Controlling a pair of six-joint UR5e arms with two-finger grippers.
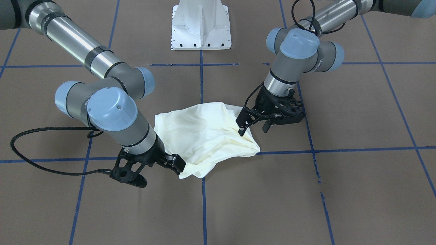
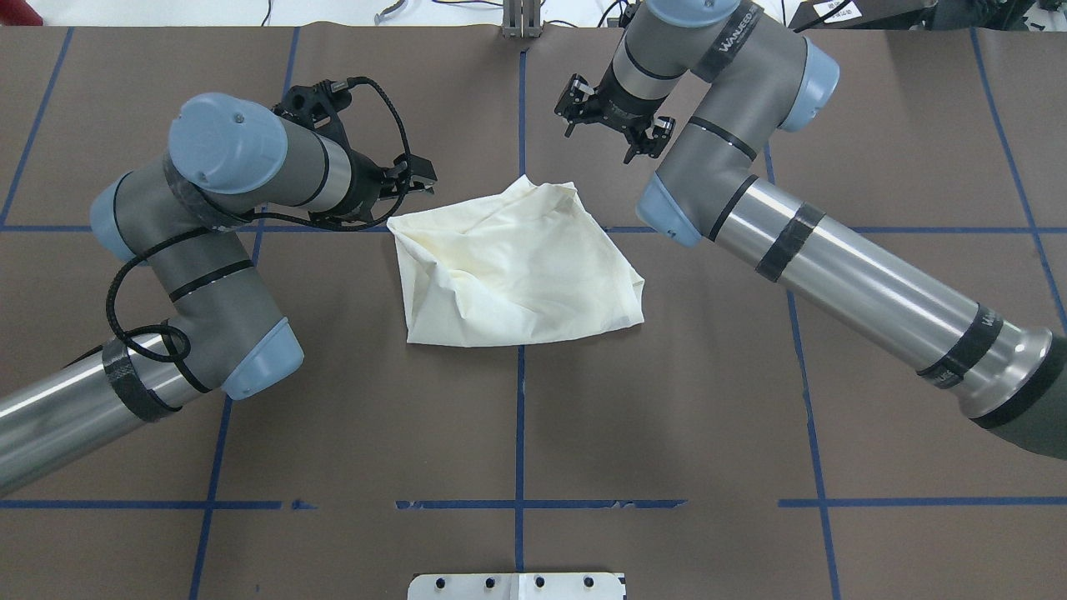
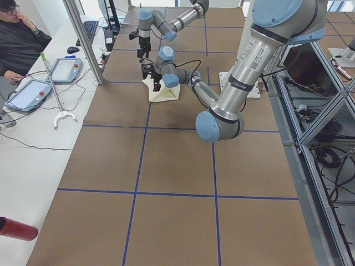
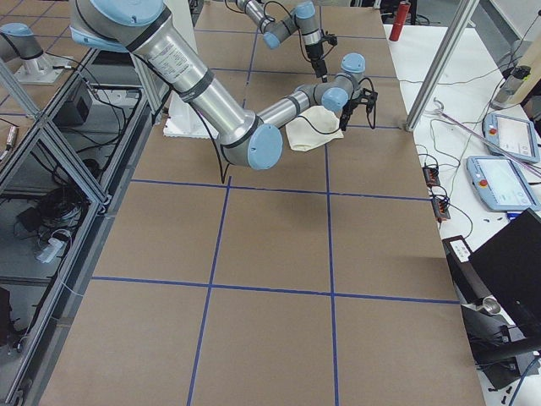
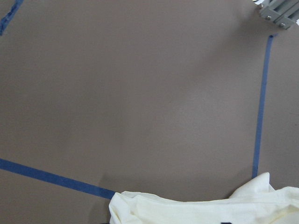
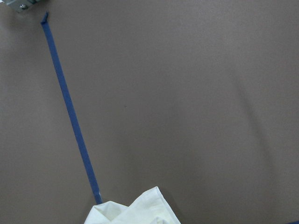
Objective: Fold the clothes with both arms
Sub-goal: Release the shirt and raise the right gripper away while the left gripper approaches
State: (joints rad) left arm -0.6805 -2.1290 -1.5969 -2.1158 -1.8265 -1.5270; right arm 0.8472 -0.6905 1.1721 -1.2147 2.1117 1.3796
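Observation:
The cream-white shirt (image 1: 204, 136) lies in a loosely folded, creased heap at the table's middle (image 2: 517, 267). Its print is hidden. My left gripper (image 1: 253, 128) is open and empty, with one fingertip at the shirt's edge; from overhead it (image 2: 417, 179) sits just beside the shirt's far left corner. My right gripper (image 1: 155, 172) is open and empty next to the shirt's other corner, and from overhead it (image 2: 598, 137) is beyond the shirt's far right corner. Both wrist views show only the shirt's edge (image 5: 210, 210) (image 6: 135, 210).
The white pedestal base (image 1: 201, 25) stands at the robot's side of the table. Blue tape lines (image 2: 519, 392) cross the brown table cover. A side table with teach pendants (image 3: 30, 91) and a seated operator (image 3: 19, 39) runs along the far edge.

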